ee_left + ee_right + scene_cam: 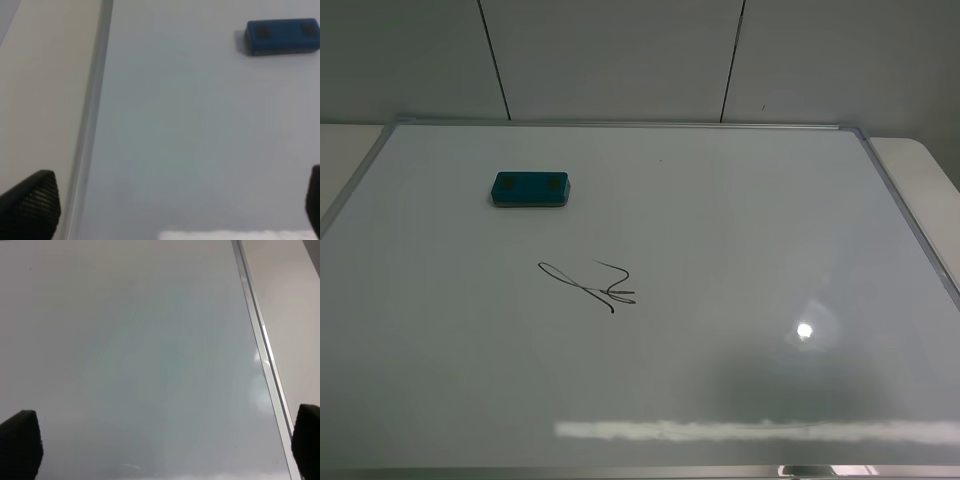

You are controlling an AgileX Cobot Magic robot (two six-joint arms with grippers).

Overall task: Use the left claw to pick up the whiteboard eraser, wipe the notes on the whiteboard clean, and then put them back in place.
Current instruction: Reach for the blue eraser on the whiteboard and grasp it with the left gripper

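Observation:
The teal-blue whiteboard eraser (530, 188) lies flat on the whiteboard (740, 250), at its far left part. It also shows in the left wrist view (282, 36). The notes (592, 285), a thin black scribble, are on the board nearer than the eraser and slightly right of it. Neither arm shows in the exterior high view. My left gripper (175, 210) is open and empty above the board's left frame, well away from the eraser. My right gripper (165, 450) is open and empty above the board near its right frame. The notes are out of both wrist views.
The board's silver frame (910, 220) runs along its edges, with a pale tabletop (930, 170) beyond it. The left frame strip (92, 110) and right frame strip (260, 340) show in the wrist views. A panelled wall (620, 50) stands behind.

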